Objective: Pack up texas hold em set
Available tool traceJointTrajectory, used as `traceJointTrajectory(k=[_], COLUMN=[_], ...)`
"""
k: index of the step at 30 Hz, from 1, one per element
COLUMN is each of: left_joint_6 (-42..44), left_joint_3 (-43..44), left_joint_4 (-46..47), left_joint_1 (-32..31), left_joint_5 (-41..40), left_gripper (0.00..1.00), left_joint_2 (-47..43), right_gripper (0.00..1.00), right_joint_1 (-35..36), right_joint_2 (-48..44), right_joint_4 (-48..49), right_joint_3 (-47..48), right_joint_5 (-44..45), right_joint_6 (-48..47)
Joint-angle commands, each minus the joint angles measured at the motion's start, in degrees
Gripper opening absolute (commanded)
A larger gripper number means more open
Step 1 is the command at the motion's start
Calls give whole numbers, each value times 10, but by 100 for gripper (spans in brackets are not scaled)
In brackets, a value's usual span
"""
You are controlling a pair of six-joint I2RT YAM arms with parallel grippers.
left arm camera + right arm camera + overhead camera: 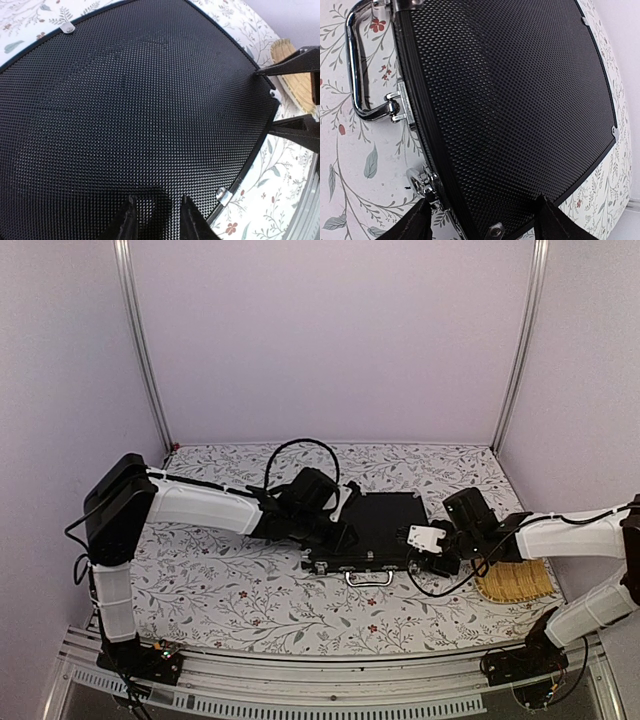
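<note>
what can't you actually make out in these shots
- What is inside the briefcase: in every view the closed lid hides it.
- Whether the latch is snapped down: in the right wrist view the right fingers cover part of it, and it is too small from above.
- Top view, the left fingers: dark against the black lid.
- The woven tray: the right arm crosses it in the top view, and the frame edge cuts it in the left wrist view.
</note>
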Motion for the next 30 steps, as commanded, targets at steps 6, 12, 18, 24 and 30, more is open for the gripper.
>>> traceJointTrajectory(k=[6,12,18,24,30], left_joint_6=[-7,-8,-8,-10,-11], left_joint_3=[-41,-50,-60,-57,-59], left_joint_4=[-35,-33,-29,-28,-26], left_joint_1=[3,2,3,3,3], left_joint_5=[9,7,7,8,8], left_gripper=[31,31,31,31,31], left_joint_2=[-2,-7,-8,-8,-8], right_gripper=[59,66,89,78,81], right_joint_1=[18,25,25,28,31], right_joint_2=[81,97,100,120,109], right_joint_4=[-10,-7,-12,-6,5], right_joint_3=[-16,-18,-9,-4,-9], right_joint_5=[64,70,56,89,107], right_joint_6=[14,7,17,26,29])
